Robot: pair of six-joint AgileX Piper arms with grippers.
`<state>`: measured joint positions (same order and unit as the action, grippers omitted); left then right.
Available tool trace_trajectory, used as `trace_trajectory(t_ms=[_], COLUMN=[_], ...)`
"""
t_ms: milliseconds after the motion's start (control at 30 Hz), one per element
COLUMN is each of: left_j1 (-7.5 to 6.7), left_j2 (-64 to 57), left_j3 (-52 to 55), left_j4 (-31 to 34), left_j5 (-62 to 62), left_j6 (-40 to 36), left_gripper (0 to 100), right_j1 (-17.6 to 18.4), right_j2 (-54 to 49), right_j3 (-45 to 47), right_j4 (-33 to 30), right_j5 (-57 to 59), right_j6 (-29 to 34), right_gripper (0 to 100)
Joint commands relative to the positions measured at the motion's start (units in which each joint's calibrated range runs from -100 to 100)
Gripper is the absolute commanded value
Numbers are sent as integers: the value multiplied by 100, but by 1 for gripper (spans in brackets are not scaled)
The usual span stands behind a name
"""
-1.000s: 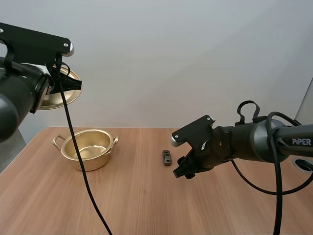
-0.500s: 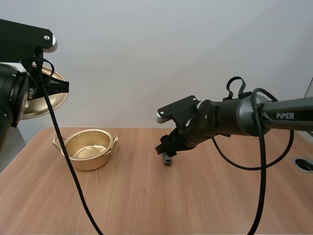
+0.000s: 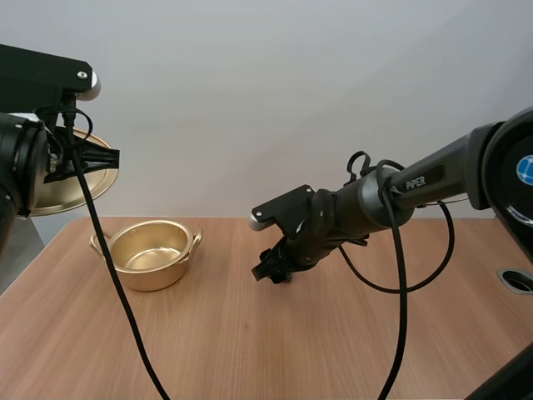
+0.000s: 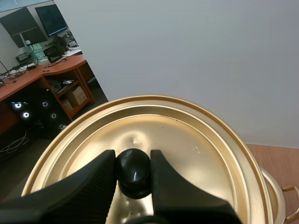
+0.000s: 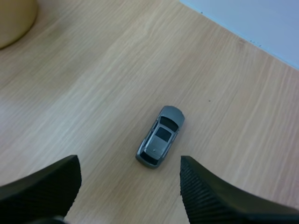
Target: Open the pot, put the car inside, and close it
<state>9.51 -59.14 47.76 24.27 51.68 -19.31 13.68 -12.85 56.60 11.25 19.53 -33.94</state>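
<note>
Lifted high at the table's left, the gold lid (image 3: 71,179) hangs from my left gripper (image 3: 83,162). In the left wrist view that gripper (image 4: 134,173) is shut on the lid's black knob (image 4: 134,169), with the lid (image 4: 187,140) spread beneath the fingers. The open gold pot (image 3: 150,252) stands below on the wooden table, nothing inside it. My right gripper (image 3: 273,271) hovers low at the table's middle. Its wrist view shows the small grey toy car (image 5: 160,137) lying on the wood just ahead of the gripper (image 5: 128,173), whose fingers stand wide apart, open.
The wooden table (image 3: 250,350) has free surface in front and to the right. A round grommet hole (image 3: 516,279) sits at the right edge. The pot's side (image 5: 14,18) is some way beyond the car, to its left.
My right gripper has swung left and forward, from right of the car to directly over it. My left arm carried the lid a little further left, then held still.
</note>
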Motion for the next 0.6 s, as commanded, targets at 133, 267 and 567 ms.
trace_trajectory(t_ms=[133,267,567], left_j1=[0,0,0], left_j2=[-8,-8,-8], left_j3=[-3,-3,-3], left_j4=[1,1,-44], left_j5=[6,6,6], left_j6=[57,195,226], left_gripper=[0,0,0], right_j1=[-4,-4,-4], right_j2=[358,631,1194], right_j3=[-7,-24,-630], right_j4=[-129,-214,-196], right_j5=[-533,-826,-626], right_j6=[0,0,0], right_gripper=[100,100,100])
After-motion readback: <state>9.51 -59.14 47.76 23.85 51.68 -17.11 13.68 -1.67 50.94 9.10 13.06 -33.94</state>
